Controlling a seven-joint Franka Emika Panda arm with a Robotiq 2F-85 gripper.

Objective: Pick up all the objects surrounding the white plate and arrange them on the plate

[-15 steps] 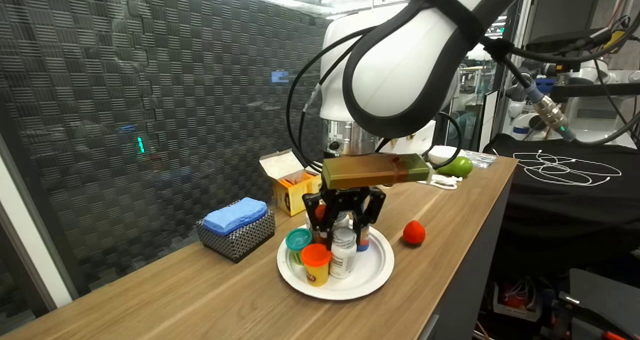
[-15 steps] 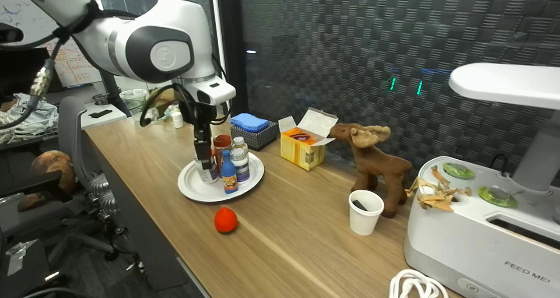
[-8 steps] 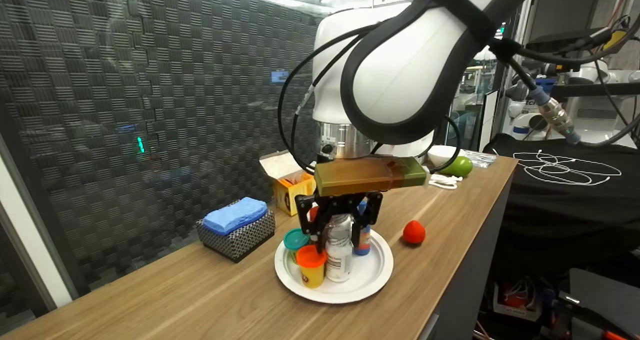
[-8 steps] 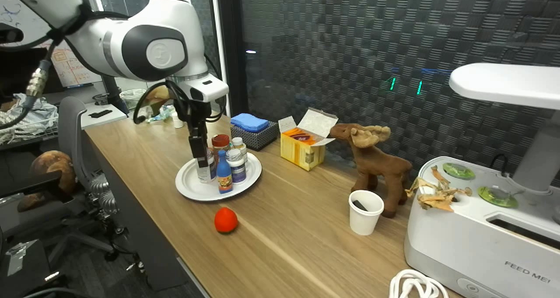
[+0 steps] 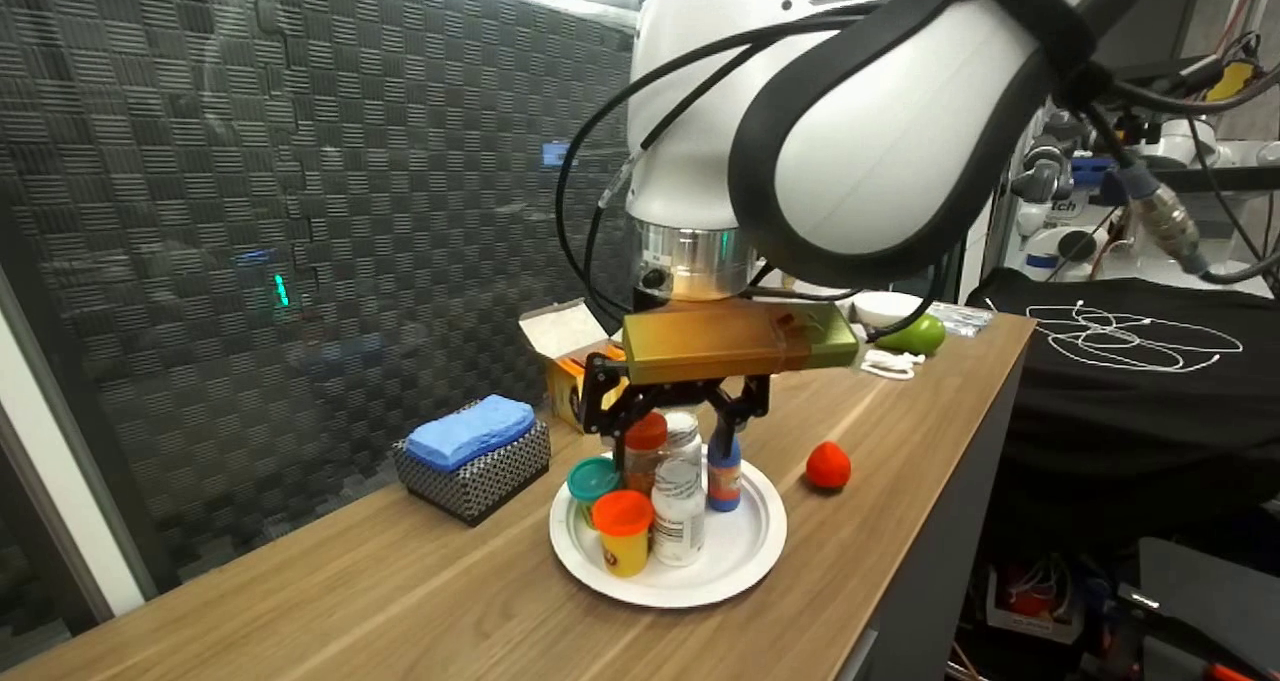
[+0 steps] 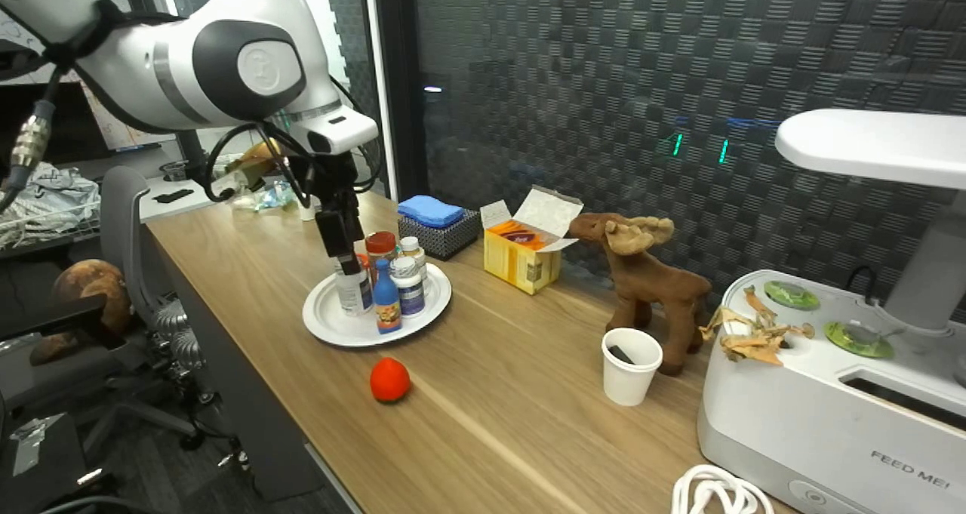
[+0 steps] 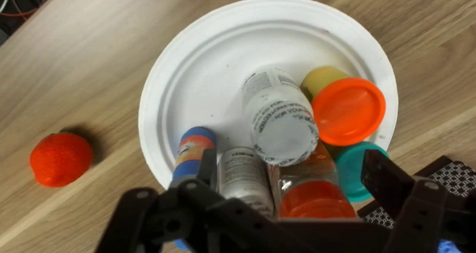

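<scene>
In an exterior view my pincer [image 5: 672, 459], fingers spread apart, hangs over the white plate [image 5: 735, 566] on the tabletop [image 5: 440, 601]; the white bottle [image 5: 678, 526] stands on the plate at my six o'clock, the orange-lidded tub [image 5: 625, 543] at seven; in an exterior view the blue bottle [image 6: 388, 306] stands on the plate between my four and five, the red-capped jar [image 6: 382, 242] at two; in my wrist view the white bottle shows at twelve, the teal-lidded tub [image 7: 351, 173] at three; contact I cannot tell.
</scene>
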